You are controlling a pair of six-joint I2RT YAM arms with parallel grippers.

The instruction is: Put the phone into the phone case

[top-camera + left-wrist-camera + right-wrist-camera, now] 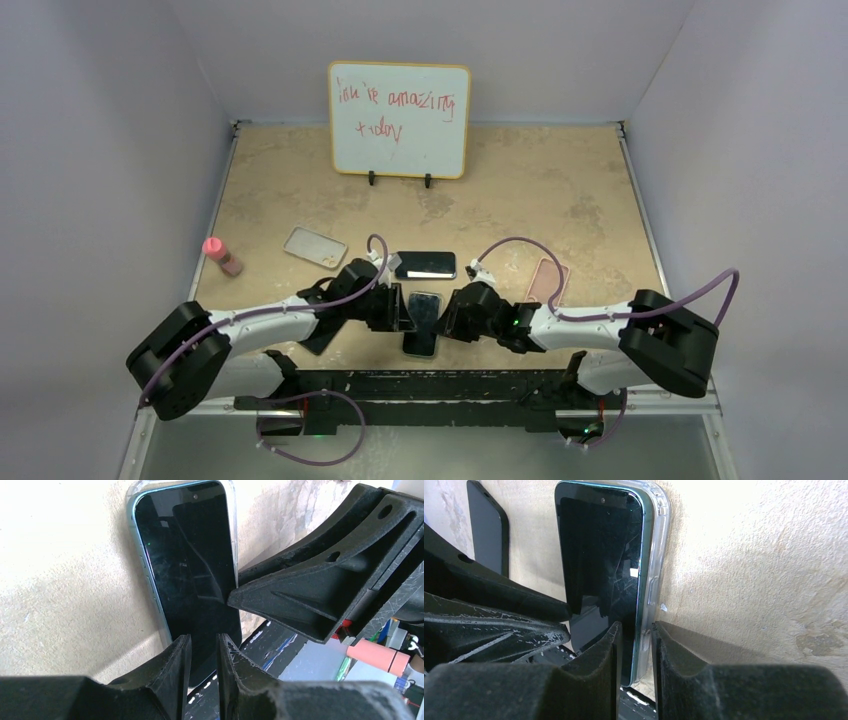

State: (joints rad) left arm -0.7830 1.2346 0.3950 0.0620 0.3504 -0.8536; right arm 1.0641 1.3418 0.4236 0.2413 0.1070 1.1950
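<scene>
The phone (424, 318), with a dark screen, lies flat in a clear phone case near the table's front edge, between my two grippers. In the left wrist view the phone (190, 565) shows the clear case rim (131, 510) around it. My left gripper (204, 637) hangs over its near end with the jaws almost together and nothing between them. In the right wrist view my right gripper (636, 625) straddles the long right edge of the phone (599, 555) and the clear case (655, 555), shut on that edge. From above, the left gripper (398, 308) and the right gripper (452, 312) flank the phone.
A second dark phone (425, 265) lies just behind. A clear case (314, 247) and a pink bottle (222, 256) are at the left. A pink case (548, 282) is at the right. A whiteboard (398, 118) stands at the back. A dark flat slab (486, 525) lies nearby.
</scene>
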